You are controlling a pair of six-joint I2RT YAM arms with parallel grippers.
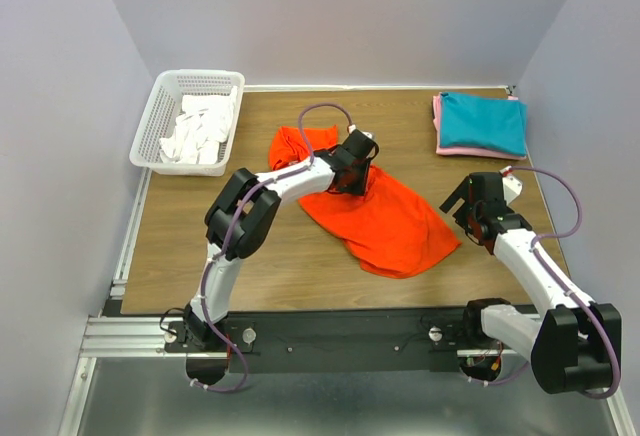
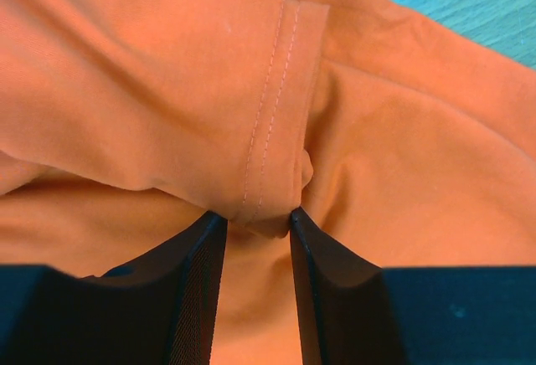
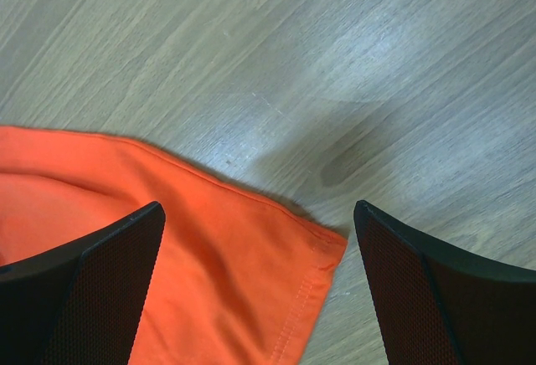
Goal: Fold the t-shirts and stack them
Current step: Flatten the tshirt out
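Observation:
The bright orange-red t-shirt [image 1: 385,221] lies crumpled and spread on the middle of the wooden table. My left gripper [image 1: 350,176] is down on its upper part. In the left wrist view the left gripper [image 2: 256,214] is narrowed on a bunched sleeve hem [image 2: 268,114], and the cloth touches both fingertips. My right gripper [image 1: 463,208] is at the shirt's right corner. In the right wrist view it [image 3: 259,204] is wide open above the hemmed corner [image 3: 314,252]. A folded teal t-shirt [image 1: 484,121] lies on a pink one [image 1: 438,126] at the back right.
A white mesh basket [image 1: 160,106] holding white t-shirts [image 1: 200,131] stands at the back left corner. Grey walls close the table on three sides. A metal rail runs along the table's left edge [image 1: 128,246].

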